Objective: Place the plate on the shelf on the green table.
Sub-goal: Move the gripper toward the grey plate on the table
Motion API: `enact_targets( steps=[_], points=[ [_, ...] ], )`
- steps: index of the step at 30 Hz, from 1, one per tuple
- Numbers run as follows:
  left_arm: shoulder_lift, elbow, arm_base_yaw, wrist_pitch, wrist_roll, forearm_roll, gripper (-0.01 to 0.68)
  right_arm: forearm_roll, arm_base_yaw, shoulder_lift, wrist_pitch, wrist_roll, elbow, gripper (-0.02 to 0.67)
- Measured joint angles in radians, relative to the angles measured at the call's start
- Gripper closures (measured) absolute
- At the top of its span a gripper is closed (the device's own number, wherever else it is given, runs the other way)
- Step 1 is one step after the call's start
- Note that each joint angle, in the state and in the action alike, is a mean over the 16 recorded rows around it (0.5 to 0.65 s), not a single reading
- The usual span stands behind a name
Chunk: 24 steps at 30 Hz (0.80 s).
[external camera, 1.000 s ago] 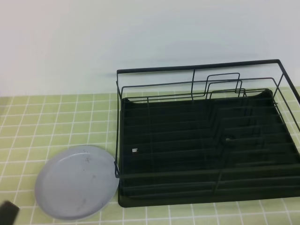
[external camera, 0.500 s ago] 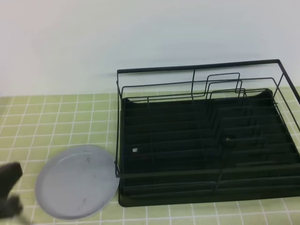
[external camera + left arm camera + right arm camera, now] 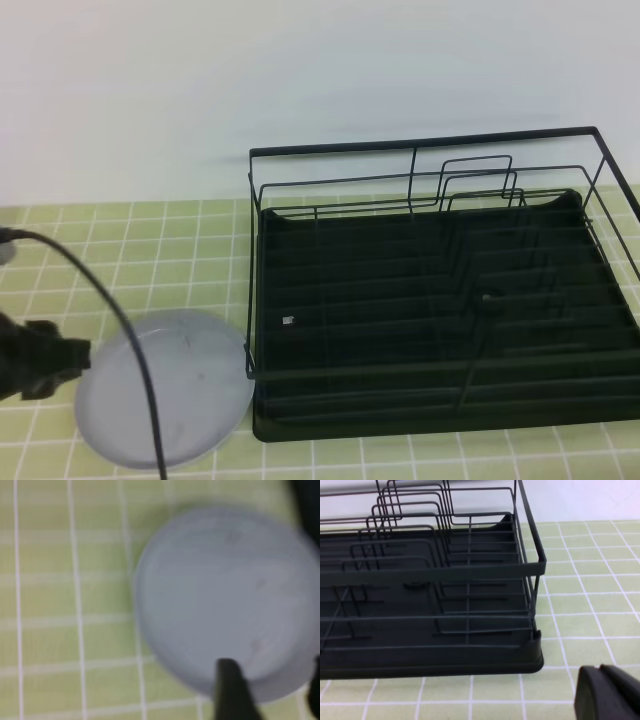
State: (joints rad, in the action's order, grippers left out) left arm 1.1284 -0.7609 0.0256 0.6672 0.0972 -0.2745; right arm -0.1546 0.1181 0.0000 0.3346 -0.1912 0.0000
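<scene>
**A:** Where does the plate (image 3: 165,390) lie relative to the two hands?

**B:** It sits flat on the green tiled worktop (image 3: 150,260), just left of the black wire dish rack (image 3: 440,300), its right edge almost at the rack's front-left corner. The left hand (image 3: 45,362) is right at the plate's left rim in the high view, with its cable arcing over the plate. So the plate lies to that hand's right, between it and the rack.

**A:** And the right hand?

**B:** The right hand (image 3: 607,692) shows only as a dark block off the rack's near right corner, closed and holding nothing, well apart from the plate. The left arm is clearly the nearer one.

**A:** Is the left hand open?

**B:** In the blurred wrist view one finger (image 3: 231,690) stands over the plate's near rim and a sliver of the other at the frame's right edge, so the jaws look parted, gripping nothing yet. The plate being round, no axis matters; the near rim is the likely grasp point, then a carry rightward into the rack.
</scene>
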Motion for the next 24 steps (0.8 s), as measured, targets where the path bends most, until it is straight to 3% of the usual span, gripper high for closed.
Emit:
enact_targets(
  steps=[5,9,24],
  points=[
    [0.175,-0.086,0.000,0.081,-0.067,0.072,0.307,0.000,0.000,0.000,0.000,0.000,0.000,0.651],
    [0.290,-0.144,-0.001,0.125,-0.111,0.130,0.254,0.000,0.000,0.000,0.000,0.000,0.000,0.651],
    [0.512,-0.198,-0.002,0.076,-0.174,0.226,0.275,0.000,0.000,0.000,0.000,0.000,0.000,0.651]
  ],
)
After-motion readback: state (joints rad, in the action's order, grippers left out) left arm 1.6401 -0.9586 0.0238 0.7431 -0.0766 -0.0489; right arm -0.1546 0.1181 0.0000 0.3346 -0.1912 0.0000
